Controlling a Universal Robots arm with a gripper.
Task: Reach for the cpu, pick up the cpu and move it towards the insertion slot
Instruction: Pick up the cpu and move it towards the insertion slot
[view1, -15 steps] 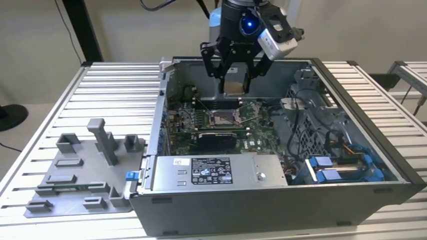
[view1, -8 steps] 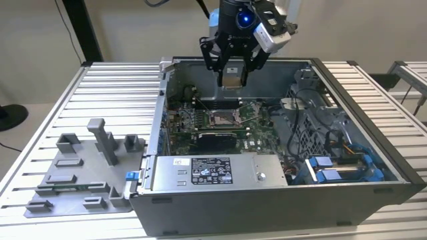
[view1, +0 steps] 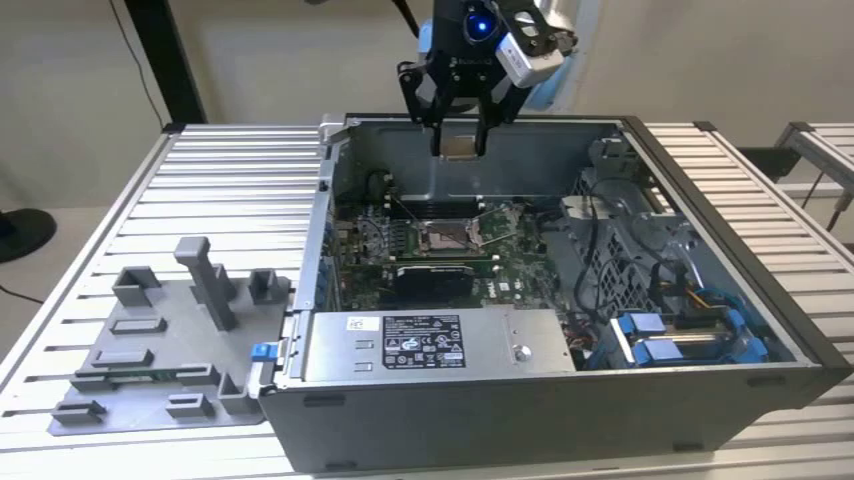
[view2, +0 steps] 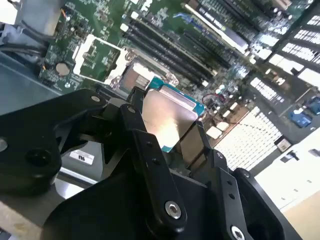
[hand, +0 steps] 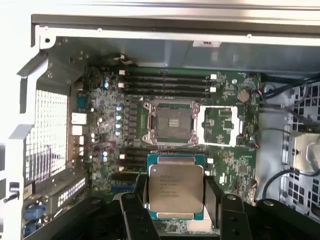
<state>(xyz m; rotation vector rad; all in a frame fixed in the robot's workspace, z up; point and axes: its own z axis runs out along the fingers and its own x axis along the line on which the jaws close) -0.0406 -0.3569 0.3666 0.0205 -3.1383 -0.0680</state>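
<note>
Black two-fingered gripper on the arm is clenching the cpu, a small thin square chip with a pale silvery-beige top and a green rim, by two opposite edges. In the exterior view the chip is hanging in the air above the far part of the open grey metal computer case, clear of the board below. In both wrist views the cpu is sitting flat between the black fingers, its silvery face showing.

Below it, the green motherboard is lying on the floor of the case. On that board the insertion slot, a square socket with a shiny metal frame and a dark centre, is standing open, its hinged frame plate folded out beside it. In the first wrist view the chip is appearing near the slot, not over it.

On the exterior view's left, a grey plastic fixture plate with upright blocks is resting on the ribbed aluminium table, just beside the case.
</note>
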